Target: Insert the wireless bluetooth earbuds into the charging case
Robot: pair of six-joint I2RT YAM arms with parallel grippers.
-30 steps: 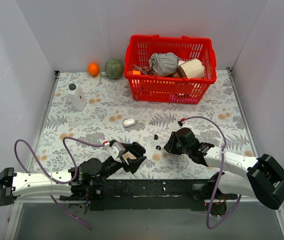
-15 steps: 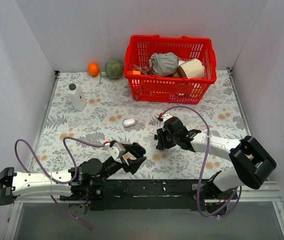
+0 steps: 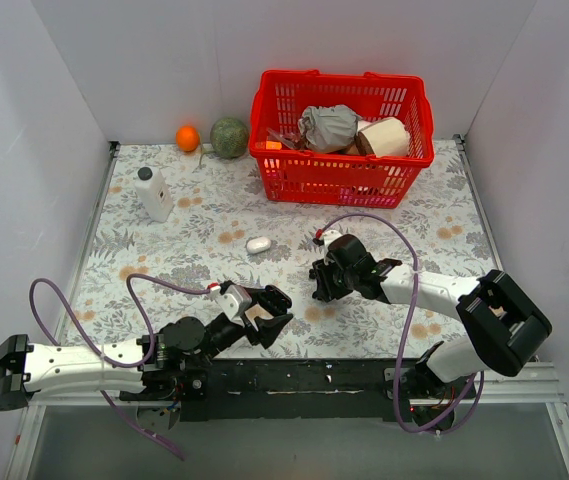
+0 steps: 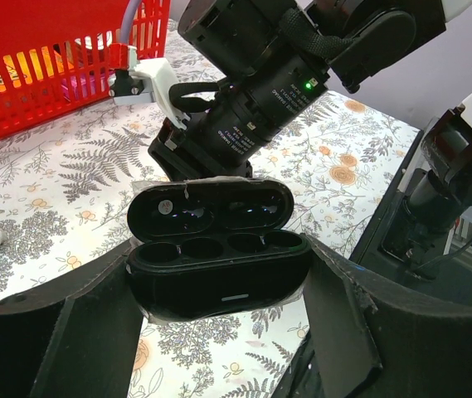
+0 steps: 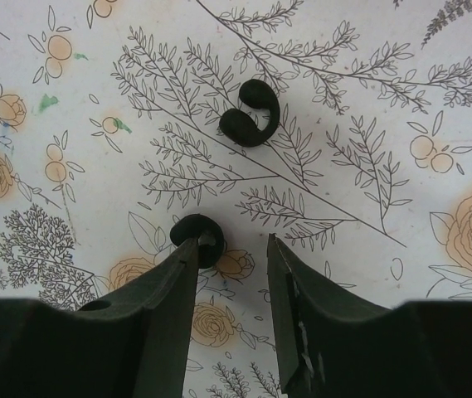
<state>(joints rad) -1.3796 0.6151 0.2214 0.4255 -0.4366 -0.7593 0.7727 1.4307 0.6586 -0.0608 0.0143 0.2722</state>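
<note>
My left gripper [image 3: 270,318] is shut on the charging case [image 4: 206,211], a black oval case. Its lid stands open and its wells show dark and hollow. In the left wrist view, the left gripper [image 4: 219,274] clamps the case's two ends well above the table. Two small black hooked earbuds lie on the floral cloth in the right wrist view, one earbud [image 5: 250,114] farther ahead. The other earbud [image 5: 200,236] sits at the tip of one finger. My right gripper [image 5: 231,245] is open just above the cloth, with nothing between its fingers. From above, the buds show at the right gripper's left edge.
A small white pebble-shaped case [image 3: 258,244] lies shut mid-table. A red basket [image 3: 404,180] with cloth and other items stands at the back. A white bottle [image 3: 153,194], an orange [image 3: 187,138] and a green ball [image 3: 229,137] sit at the back left.
My right arm has swung left and forward over the two earbuds, and its jaws have widened a little. The left gripper and the case have not moved.
</note>
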